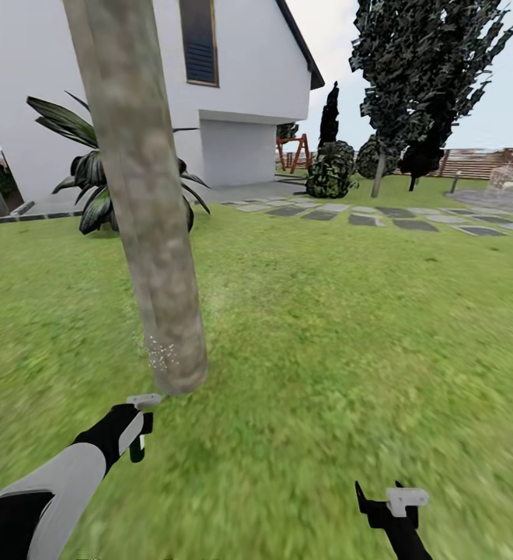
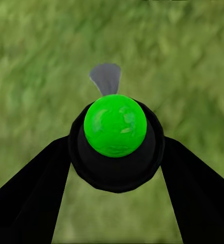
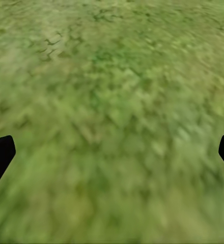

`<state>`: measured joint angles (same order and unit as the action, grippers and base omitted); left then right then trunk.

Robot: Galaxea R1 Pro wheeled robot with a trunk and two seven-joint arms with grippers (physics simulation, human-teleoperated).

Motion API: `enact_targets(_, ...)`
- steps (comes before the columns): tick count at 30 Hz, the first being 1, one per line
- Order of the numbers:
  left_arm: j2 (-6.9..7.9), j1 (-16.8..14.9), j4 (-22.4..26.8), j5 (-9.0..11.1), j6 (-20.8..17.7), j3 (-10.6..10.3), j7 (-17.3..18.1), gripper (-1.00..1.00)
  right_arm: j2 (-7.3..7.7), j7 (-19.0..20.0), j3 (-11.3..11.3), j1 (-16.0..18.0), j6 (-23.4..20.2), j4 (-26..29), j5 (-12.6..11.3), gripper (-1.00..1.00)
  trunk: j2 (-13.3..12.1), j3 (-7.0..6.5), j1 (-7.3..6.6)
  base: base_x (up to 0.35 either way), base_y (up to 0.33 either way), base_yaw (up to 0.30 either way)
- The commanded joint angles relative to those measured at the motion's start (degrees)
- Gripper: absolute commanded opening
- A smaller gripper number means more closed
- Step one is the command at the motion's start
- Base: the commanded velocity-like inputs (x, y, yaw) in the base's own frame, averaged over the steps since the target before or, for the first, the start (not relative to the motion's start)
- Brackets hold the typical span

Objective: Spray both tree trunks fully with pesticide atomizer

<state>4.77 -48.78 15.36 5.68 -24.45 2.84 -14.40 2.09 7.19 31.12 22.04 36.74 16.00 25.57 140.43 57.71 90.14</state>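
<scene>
The left gripper (image 2: 112, 168) was clamped on the pesticide atomizer (image 2: 115, 125), its nozzle just below the tree trunk (image 1: 144, 202), where whitish pesticide (image 1: 162, 351) flecked the base. The right gripper (image 1: 387, 504) hung released over the floor (image 3: 112, 101). Sweeping the nozzle upward and around would likely cover bare bark. Open lawn lay rightward toward the far tree (image 1: 412, 78).
</scene>
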Motion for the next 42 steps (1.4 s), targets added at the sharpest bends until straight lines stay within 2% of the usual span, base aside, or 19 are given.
enact_targets(1, -0.06, 0.0, 0.0, -0.1, 0.0, -0.1, 0.1, -1.0, 0.03, 0.0, 0.0, 0.0, 0.0, 0.0, 0.0, 1.0, 0.0, 0.0, 0.0, 0.0, -0.019, 0.03)
enact_targets(4, -0.23, -0.3, 0.5, -0.2, -0.2, -0.4, 0.3, -1.0, 0.16, -0.1, 0.0, 0.0, 0.0, 0.0, 0.0, 1.0, 0.0, 0.0, 0.0, 0.0, -0.007, 0.011)
enact_targets(7, -0.52, -0.9, 3.3, -0.4, -1.2, -0.5, 1.2, -1.0, 0.33, -0.1, 0.0, 0.0, 0.0, 0.0, 0.0, 1.0, 0.0, 0.0, 0.0, 0.0, -0.001, 0.001)
enact_targets(8, -0.64, -1.0, 3.9, -0.5, -2.2, -0.6, 2.1, -1.0, 0.35, -0.1, 0.1, 0.0, 0.0, 0.0, 0.0, 1.0, 0.0, 0.0, 0.0, 0.0, 0.0, 0.0)
enact_targets(9, -0.76, -1.3, 4.9, -0.5, -5.1, -0.7, 4.7, -1.0, 0.34, -0.1, 0.0, 0.0, 0.0, 0.0, 0.0, 1.0, 0.0, 0.0, 0.0, 0.0, 0.0, 0.0)
enact_targets(12, -0.12, -2.2, 7.5, -0.8, -9.4, -0.7, 9.8, -1.0, 0.3, -0.1, 0.0, 0.0, 0.0, 0.0, 0.0, 1.0, 0.0, 0.0, 0.0, 0.0, 0.0, 0.0)
enact_targets(13, 0.41, -2.5, 7.8, -0.9, -10.9, -0.7, 10.6, -1.0, 0.29, -0.1, 0.0, 0.0, 0.0, 0.0, 0.0, 1.0, 0.0, 0.0, 0.0, 0.0, 0.0, 0.0)
enact_targets(14, 2.45, -3.6, 8.1, -0.9, -13.2, -0.7, 11.3, -1.0, 0.29, -0.1, 0.0, 0.0, 0.0, 0.0, 0.0, 1.0, 0.0, 0.0, 0.0, 0.0, 0.0, 0.0)
enact_targets(16, 5.23, -4.8, 8.2, -0.7, -15.9, -0.7, 11.6, -1.0, 0.29, -0.1, 0.0, 0.0, 0.0, 0.0, 0.0, 1.0, 0.0, 0.0, 0.0, 0.0, 0.0, 0.0)
enact_targets(18, 5.78, -5.2, 8.4, -0.8, -16.8, -0.8, 11.6, -1.0, 0.29, -0.1, 0.0, 0.0, 0.0, 0.0, 0.0, 1.0, 0.0, 0.0, 0.0, 0.0, 0.0, 0.0)
enact_targets(21, 2.75, -5.4, 13.0, -0.7, -22.3, -6.4, 11.6, -1.0, 0.29, -0.1, 0.0, 0.0, 0.0, 0.0, 0.0, 1.0, 0.0, 0.0, 0.0, 0.0, 0.0, 0.0)
enact_targets(24, 0.53, -5.4, 19.5, -0.4, -28.4, -7.9, 11.6, -1.0, 0.29, -0.1, 0.0, 0.0, 0.0, 0.1, 0.0, 1.0, 0.0, 0.0, 0.0, 0.0, 0.0, 0.0)
enact_targets(26, 0.66, -5.5, 22.4, -0.2, -31.7, -8.1, 11.6, -1.0, 0.29, -0.1, 0.0, 0.0, 0.0, 0.1, 0.0, 1.0, 0.0, 0.0, 0.0, 0.0, 0.0, 0.0)
enact_targets(28, 1.14, -5.8, 23.0, -0.2, -32.4, -8.0, 11.7, -1.0, 0.29, -0.1, 0.0, 0.0, 0.0, 0.0, 0.0, 1.0, 0.0, 0.0, 0.0, 0.0, 0.0, 0.0)
enact_targets(30, 2.89, -6.9, 23.1, 0.0, -32.7, -7.9, 11.7, -1.0, 0.29, -0.1, 0.0, 0.0, 0.0, 0.0, 0.0, 1.0, 0.0, 0.0, 0.0, 0.0, 0.0, 0.0)
enact_targets(33, 3.18, -6.6, 23.1, 0.0, -32.7, -8.0, 11.7, -1.0, 0.29, -0.1, 0.0, 0.0, 0.0, 0.0, 0.0, 1.0, 0.0, 0.0, 0.0, 0.0, 0.0, 0.0)
enact_targets(34, 2.79, -6.5, 23.1, 0.0, -32.7, -7.9, 11.7, -1.0, 0.29, -0.1, 0.0, 0.0, 0.0, 0.1, 0.0, 1.0, 0.0, 0.0, 0.0, 0.0, 0.0, 0.0)
enact_targets(39, -1.29, -7.3, 23.3, 0.0, -32.8, -8.3, 11.8, -1.0, 0.29, -0.1, 0.0, 0.0, 0.0, 0.1, 0.0, 1.0, 0.0, 0.0, 0.0, 0.0, 0.0, 0.0)
enact_targets(42, -1.76, -7.3, 23.3, -0.4, -32.7, -9.5, 14.4, -1.0, 0.29, -0.1, 0.0, 0.0, 0.0, 0.1, 0.0, 1.0, 0.0, 0.0, 0.0, 0.0, 0.0, 0.0)
